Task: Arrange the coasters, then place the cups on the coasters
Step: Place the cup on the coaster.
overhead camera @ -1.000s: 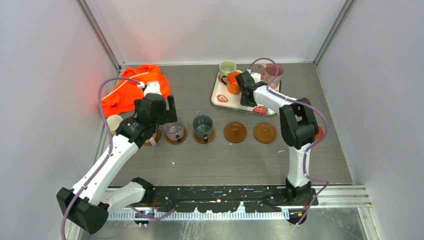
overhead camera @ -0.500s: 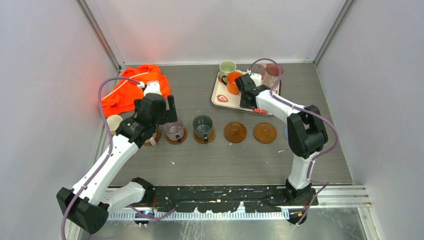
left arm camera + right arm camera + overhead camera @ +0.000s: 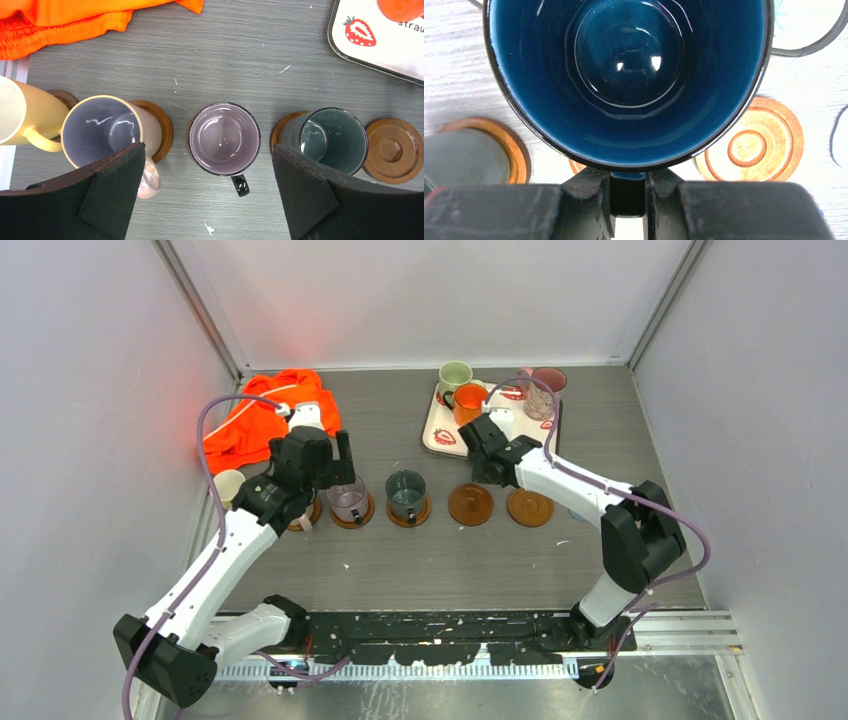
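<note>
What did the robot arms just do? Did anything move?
The right end effector, shut on the blue mug by its handle, carried it from the tray toward the two empty coasters. The left end effector stayed open over the row of mugs, which did not move.

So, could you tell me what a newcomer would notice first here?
The bright orange cloth at the far left of the table jumps out first. Then the navy mug fills the right wrist view, its handle pinched in the right gripper, close to two bare brown coasters.
</note>
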Robot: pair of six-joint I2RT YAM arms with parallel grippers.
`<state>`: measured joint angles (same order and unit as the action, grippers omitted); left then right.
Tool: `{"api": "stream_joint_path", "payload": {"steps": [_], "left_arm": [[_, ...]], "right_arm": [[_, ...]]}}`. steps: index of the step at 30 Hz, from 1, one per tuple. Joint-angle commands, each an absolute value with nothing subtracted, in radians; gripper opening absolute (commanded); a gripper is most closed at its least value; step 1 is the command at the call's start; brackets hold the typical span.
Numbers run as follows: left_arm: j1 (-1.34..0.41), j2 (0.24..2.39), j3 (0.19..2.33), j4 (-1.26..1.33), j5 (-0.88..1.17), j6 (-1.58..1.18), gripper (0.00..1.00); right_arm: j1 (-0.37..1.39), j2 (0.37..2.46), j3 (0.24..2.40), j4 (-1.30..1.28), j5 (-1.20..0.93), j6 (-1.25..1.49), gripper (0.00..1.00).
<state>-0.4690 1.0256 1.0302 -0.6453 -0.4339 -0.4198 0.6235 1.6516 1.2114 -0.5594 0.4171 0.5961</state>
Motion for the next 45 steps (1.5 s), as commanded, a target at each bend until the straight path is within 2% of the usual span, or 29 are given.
{"api": "stream_joint_path", "payload": {"steps": [1,21,45], "left_arm": [[-0.465,1.029,1.036,-0.612,-0.425,-0.426,1.00],[-0.465,1.043,1.038,-0.611,-0.405,-0.431,1.00],[-0.465,1.047,1.037,-0.612,-0.406,-0.431,1.00]], "right_arm": [[0.672,1.559,1.197,-0.533,0.456,0.638,0.01],[0.830,1.423,1.045,-0.606,0.456,0.774,0.01],[0.866,1.520,1.000,-0.514,0.422,0.806,0.01]]}}
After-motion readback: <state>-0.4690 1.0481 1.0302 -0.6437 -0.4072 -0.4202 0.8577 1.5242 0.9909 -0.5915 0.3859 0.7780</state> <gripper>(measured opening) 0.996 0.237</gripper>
